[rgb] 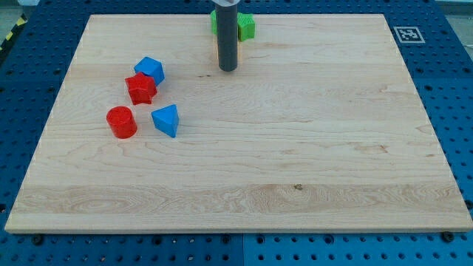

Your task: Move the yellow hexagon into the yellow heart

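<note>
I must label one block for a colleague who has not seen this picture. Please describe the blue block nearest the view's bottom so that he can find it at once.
Start at the wooden board and go to the four-block cluster on the view's left. The lowest blue block sits at the cluster's lower right, just right of the red cylinder. Unlike the blue cube above, it is wedge-shaped with a pointed top.

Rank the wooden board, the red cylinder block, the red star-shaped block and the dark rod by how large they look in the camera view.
1. Wooden board
2. Dark rod, my tip near the green blocks
3. Red star-shaped block and red cylinder block: look alike, not ranked.
</note>
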